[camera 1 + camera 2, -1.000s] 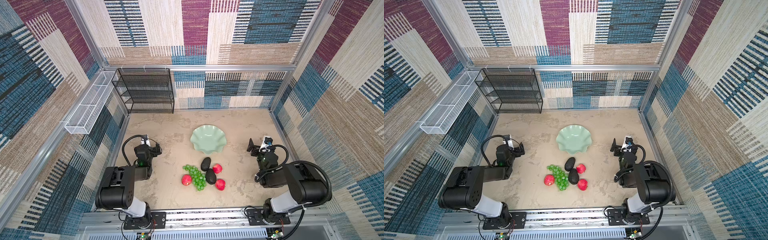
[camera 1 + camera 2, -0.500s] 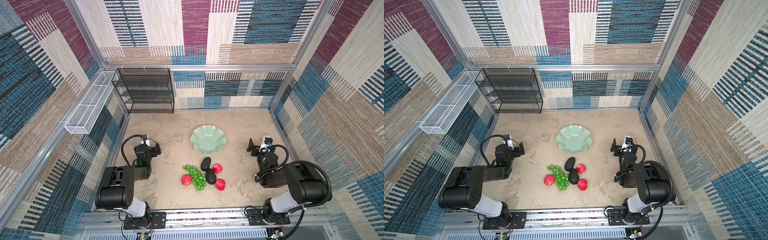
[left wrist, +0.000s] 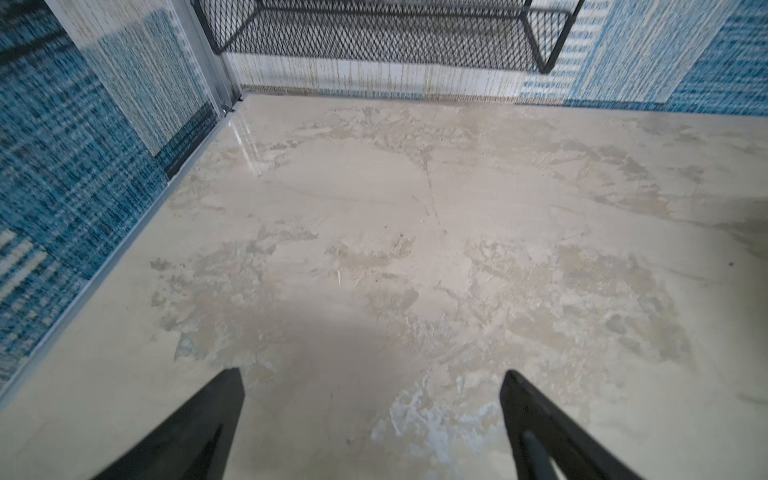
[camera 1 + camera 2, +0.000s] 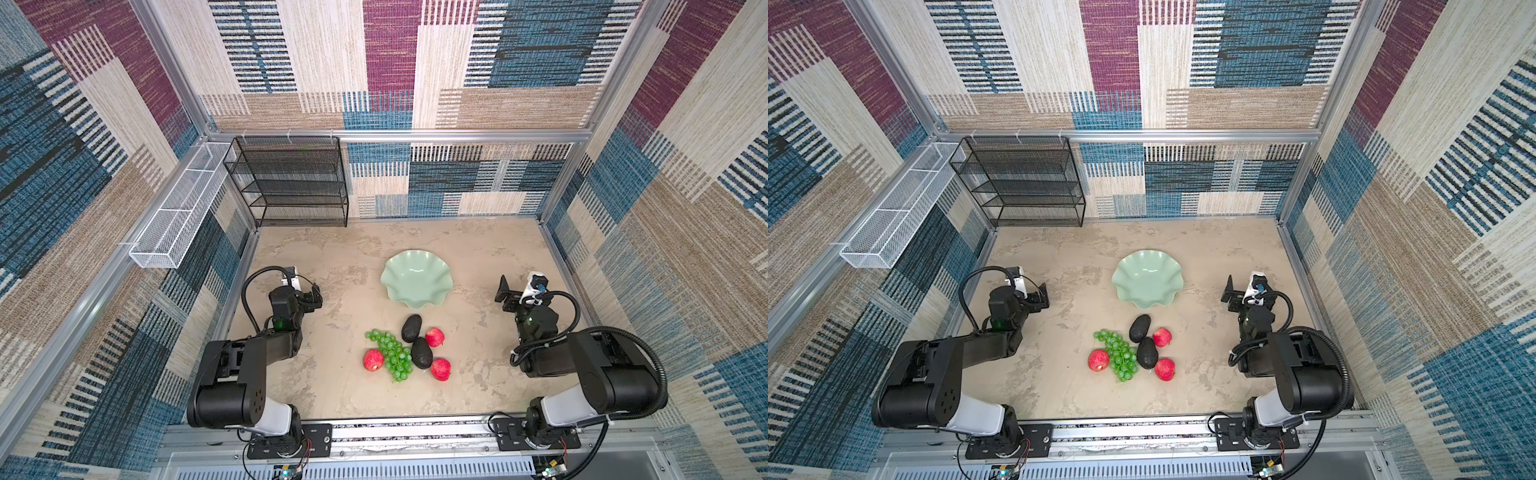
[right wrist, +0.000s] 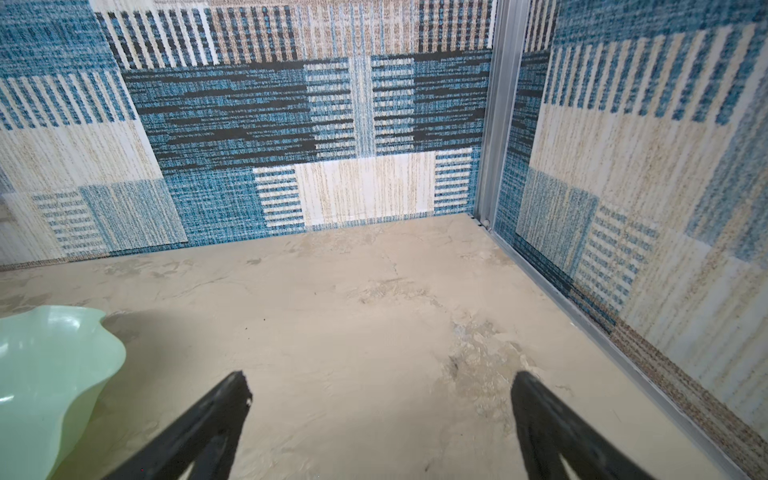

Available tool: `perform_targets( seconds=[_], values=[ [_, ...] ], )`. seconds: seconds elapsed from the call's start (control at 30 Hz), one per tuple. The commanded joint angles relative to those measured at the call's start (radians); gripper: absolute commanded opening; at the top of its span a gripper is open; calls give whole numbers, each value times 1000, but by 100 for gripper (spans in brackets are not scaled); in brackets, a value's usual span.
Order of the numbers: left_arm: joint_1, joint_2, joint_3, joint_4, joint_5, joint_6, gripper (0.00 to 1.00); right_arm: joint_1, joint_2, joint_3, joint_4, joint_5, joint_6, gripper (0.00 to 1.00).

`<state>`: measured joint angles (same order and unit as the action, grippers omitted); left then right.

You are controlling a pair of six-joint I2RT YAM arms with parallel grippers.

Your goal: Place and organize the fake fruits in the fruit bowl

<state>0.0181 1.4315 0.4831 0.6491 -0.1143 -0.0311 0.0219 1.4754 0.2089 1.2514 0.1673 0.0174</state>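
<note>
The empty mint-green fruit bowl [image 4: 417, 279] [image 4: 1147, 278] sits mid-table; its rim also shows in the right wrist view [image 5: 50, 365]. In front of it lie the fake fruits in a cluster: green grapes [image 4: 390, 355] [image 4: 1120, 357], two dark avocados [image 4: 411, 328] [image 4: 422, 353], and three red apples [image 4: 373, 360] [image 4: 434, 337] [image 4: 440, 369]. My left gripper [image 4: 313, 296] [image 3: 372, 374] hovers open over bare table, left of the bowl. My right gripper [image 4: 505, 291] [image 5: 381, 376] is open too, right of the bowl. Neither holds anything.
A black mesh rack [image 4: 291, 183] stands at the back left against the wall. A white wire basket [image 4: 178, 208] hangs on the left wall. Patterned walls close in the table on three sides.
</note>
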Motion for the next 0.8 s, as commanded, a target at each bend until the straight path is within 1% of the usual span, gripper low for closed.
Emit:
perform_targets(
  seconds=[0.0,0.03,0.07,0.1,0.13,0.17,0.2,0.23,0.27,0.3,0.33,0.37,0.4,0.47,0.5,0.53,0.6,0.67,0.77],
  values=[
    [-6,-99,164,-383,-181,-143,99,9,-113,147,-336,65,14,100],
    [-5,-117,218,-488,-199,-219,99,9,-146,203,-439,69,29,100],
    [-5,-133,261,-532,-153,-247,99,9,-180,258,-521,36,53,100],
    [-6,-156,283,-536,-107,-284,99,9,-210,296,-582,-30,118,100],
    [-6,-179,288,-531,-103,-367,99,9,-231,326,-625,-92,192,100],
    [-4,-212,288,-547,-92,-484,100,9,-246,361,-689,-172,272,100],
    [-2,-251,278,-554,-52,-557,100,6,-256,376,-728,-294,318,100],
    [0,-285,258,-530,10,-580,100,4,-267,357,-704,-426,327,100],
    [0,-327,224,-469,83,-590,100,4,-283,319,-645,-564,362,100],
    [0,-364,196,-430,127,-614,100,7,-295,285,-610,-643,426,100],
    [1,-396,187,-440,143,-626,99,16,-304,276,-633,-674,453,99],
    [2,-424,198,-494,153,-620,96,41,-318,283,-717,-680,439,98],
    [2,-447,225,-584,155,-599,93,92,-339,302,-845,-623,394,97],
    [1,-468,287,-753,172,-526,92,207,-377,328,-1058,-488,316,97],
    [2,-470,319,-836,185,-492,92,258,-393,333,-1143,-441,307,97],
    [2,-470,339,-895,192,-464,92,286,-403,333,-1210,-424,319,97],
    [2,-469,361,-983,212,-437,92,335,-424,316,-1309,-443,359,95],
    [2,-475,344,-992,231,-427,92,405,-464,279,-1380,-443,422,92],
    [1,-482,328,-977,223,-438,92,515,-568,199,-1426,-387,535,92]
  ],
)
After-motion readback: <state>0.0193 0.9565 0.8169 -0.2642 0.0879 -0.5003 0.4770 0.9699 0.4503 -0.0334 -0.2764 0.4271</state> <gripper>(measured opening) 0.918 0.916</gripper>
